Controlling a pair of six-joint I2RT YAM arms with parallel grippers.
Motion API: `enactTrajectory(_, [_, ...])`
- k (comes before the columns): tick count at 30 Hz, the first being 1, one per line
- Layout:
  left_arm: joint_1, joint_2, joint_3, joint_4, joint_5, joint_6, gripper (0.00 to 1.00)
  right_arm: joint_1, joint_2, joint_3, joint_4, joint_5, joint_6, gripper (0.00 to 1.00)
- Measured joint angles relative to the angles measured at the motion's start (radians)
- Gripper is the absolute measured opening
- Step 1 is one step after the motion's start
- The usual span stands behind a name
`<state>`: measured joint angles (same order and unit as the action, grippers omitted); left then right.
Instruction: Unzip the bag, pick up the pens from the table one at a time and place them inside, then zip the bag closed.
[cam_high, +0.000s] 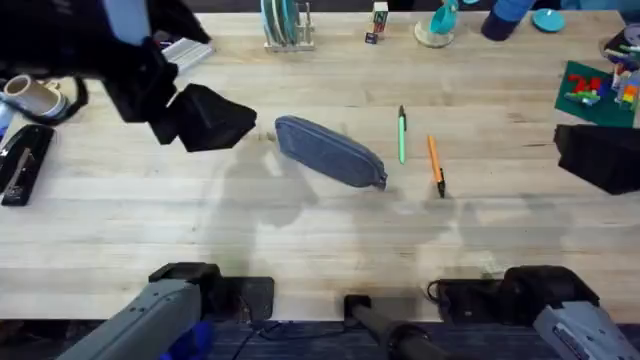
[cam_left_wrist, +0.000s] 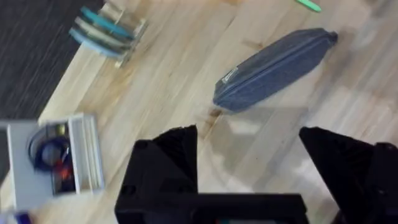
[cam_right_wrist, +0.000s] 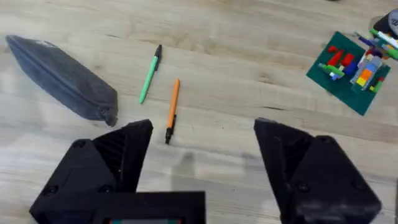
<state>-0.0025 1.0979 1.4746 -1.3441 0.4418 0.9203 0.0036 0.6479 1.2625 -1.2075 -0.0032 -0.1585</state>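
Both arm bases sit closest to me at the near edge of the counter (cam_high: 300, 240), and from there I see the bag (cam_high: 330, 151) lying zipped near the middle, slanting from the far left toward the near right. Just right of it lie the green pen (cam_high: 402, 135) and, beside that, the orange pen (cam_high: 436, 166), apart from each other and from the bag. My left tool (cam_high: 215, 118) hovers off the bag's left end, released, its fingers spread wide and holding nothing. My right tool (cam_right_wrist: 202, 155) hangs spread and empty too, above the counter well to the right of the orange pen. I judge the unzipping not yet begun. My worry: the loose pouch could slide or swivel when I tug the zipper unless the other tool pins it, and it might knock the pens away. A small tag (cam_left_wrist: 229, 76) sits on the bag's end; I cannot read it.
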Motion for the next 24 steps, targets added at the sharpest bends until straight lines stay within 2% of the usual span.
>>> enactTrajectory(3, [0.006, 0.034, 0.000, -0.006, 0.040, 0.084, 0.991, 0.000, 0.000, 0.000, -0.003, 0.000, 0.000, 0.996])
enactTrajectory(6, [0.042, 0.055, 0.000, -0.033, 0.089, 0.173, 0.991, 0.000, 0.000, 0.000, -0.004, 0.000, 0.000, 0.996])
enactTrajectory(12, [0.194, 0.104, 0.000, -0.126, 0.231, 0.397, 0.992, 0.000, 0.000, 0.000, -0.005, 0.000, 0.000, 0.995])
enactTrajectory(15, [0.249, 0.144, 0.000, -0.167, 0.288, 0.506, 0.992, 0.000, 0.000, 0.000, -0.005, 0.000, 0.000, 0.996])
enactTrajectory(18, [0.271, 0.199, 0.000, -0.207, 0.327, 0.612, 0.992, 0.000, 0.000, 0.000, -0.005, 0.000, 0.000, 0.996])
enactTrajectory(24, [0.273, 0.318, 0.000, -0.231, 0.359, 0.783, 0.991, 0.000, 0.000, 0.000, -0.005, 0.000, 0.000, 0.996])
